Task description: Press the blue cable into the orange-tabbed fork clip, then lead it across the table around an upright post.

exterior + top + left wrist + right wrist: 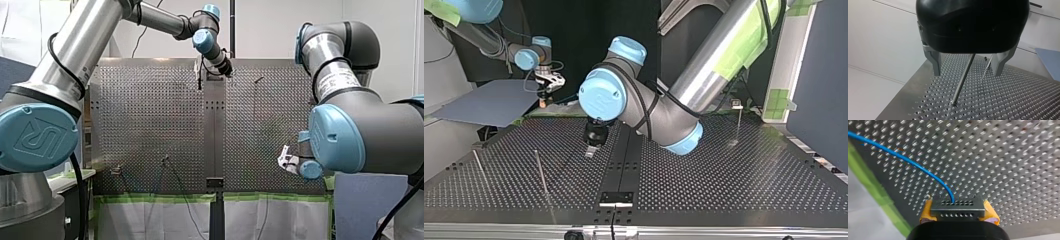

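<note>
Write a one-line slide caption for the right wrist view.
Right gripper holds the blue cable over the perforated table.

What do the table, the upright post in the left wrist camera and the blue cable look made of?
The table: likely metal, a silvery sheet with punched holes and dull glints. The post: probably polished steel, thin with a bright highlight. The blue cable: seemingly plastic-sheathed, smooth, bending in a soft curve.
</note>
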Available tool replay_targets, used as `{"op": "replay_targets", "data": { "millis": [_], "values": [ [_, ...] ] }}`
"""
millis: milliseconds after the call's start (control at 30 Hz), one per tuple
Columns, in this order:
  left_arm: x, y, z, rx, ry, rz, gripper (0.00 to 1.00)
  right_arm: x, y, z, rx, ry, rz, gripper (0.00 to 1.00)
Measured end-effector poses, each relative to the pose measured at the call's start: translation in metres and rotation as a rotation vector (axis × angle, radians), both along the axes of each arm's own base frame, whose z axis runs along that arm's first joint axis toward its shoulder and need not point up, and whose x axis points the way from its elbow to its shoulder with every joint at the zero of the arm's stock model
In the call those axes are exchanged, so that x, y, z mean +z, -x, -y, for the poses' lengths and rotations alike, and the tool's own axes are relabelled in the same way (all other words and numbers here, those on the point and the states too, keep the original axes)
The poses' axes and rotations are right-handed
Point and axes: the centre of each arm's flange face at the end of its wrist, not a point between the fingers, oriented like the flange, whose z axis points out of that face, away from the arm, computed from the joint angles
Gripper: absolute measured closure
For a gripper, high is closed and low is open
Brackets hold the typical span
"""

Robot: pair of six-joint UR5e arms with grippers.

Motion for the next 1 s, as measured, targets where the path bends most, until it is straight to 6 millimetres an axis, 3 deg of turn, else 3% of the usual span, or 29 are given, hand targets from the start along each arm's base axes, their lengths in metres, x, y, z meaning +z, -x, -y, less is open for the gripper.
{"op": "replay_targets", "data": {
  "millis": [467,1000],
  "values": [
    [0.000,0.001,0.001,-0.006,-0.019,0.009,0.02,0.104,-0.013,0.027,0.017,0.061,0.024,1.00],
    [0.000,0.000,0.000,-0.006,-0.021,0.010,0.02,0.218,-0.029,0.029,0.046,0.122,0.036,1.00]
  ]
}}
